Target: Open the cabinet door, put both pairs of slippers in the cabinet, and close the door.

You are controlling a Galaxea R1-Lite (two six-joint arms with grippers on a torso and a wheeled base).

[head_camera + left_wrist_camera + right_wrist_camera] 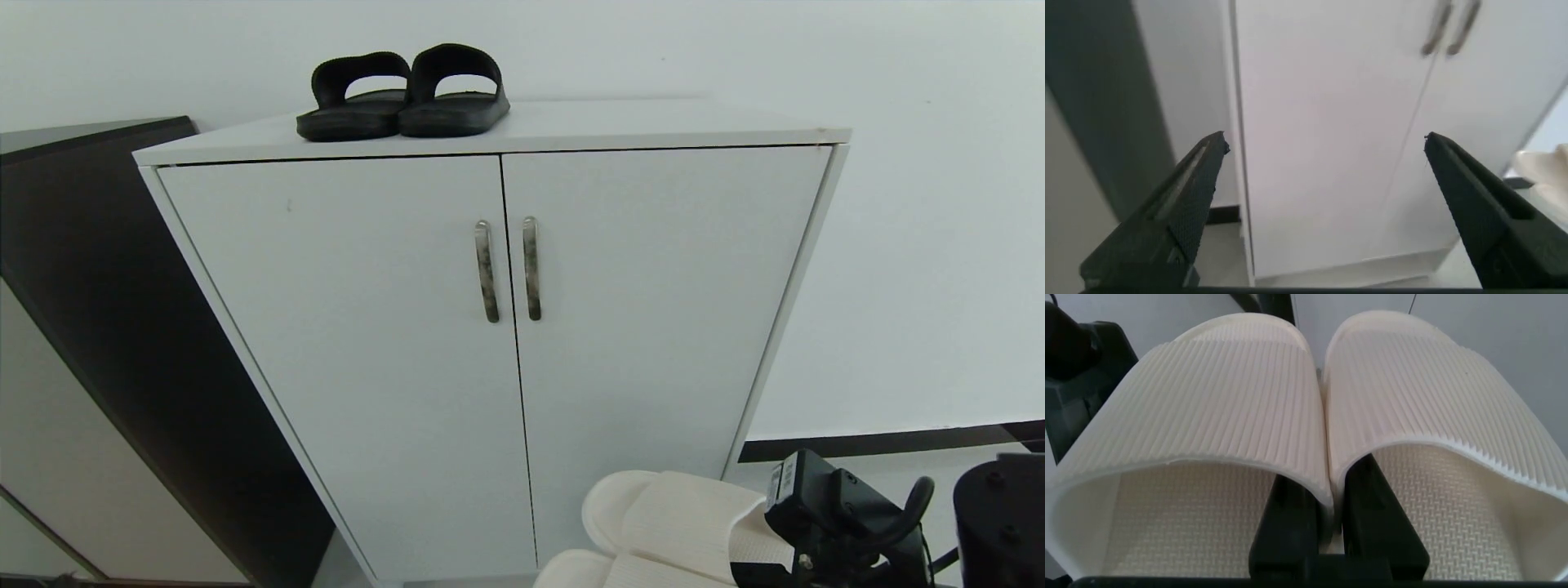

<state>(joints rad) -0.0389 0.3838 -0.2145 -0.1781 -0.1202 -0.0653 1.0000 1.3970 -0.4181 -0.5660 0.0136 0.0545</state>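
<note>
Cabinet stands shut, a pair of black slippers side by side on its top. The right tool appears clamped on the inner edges of the white slippers, held low before the cabinet's right side. The left tool gapes wide, facing the cabinet's left front.

The left claw is hanging low in front of the white cabinet, its two dark fingers standing wide apart with nothing between them. Both cabinet doors are sitting shut, and the two metal handles are showing side by side along the centre seam. A dark panel is standing beside the cabinet's far side. The edge of a cream slipper is peeking in near the other finger, above the pale floor.
</note>
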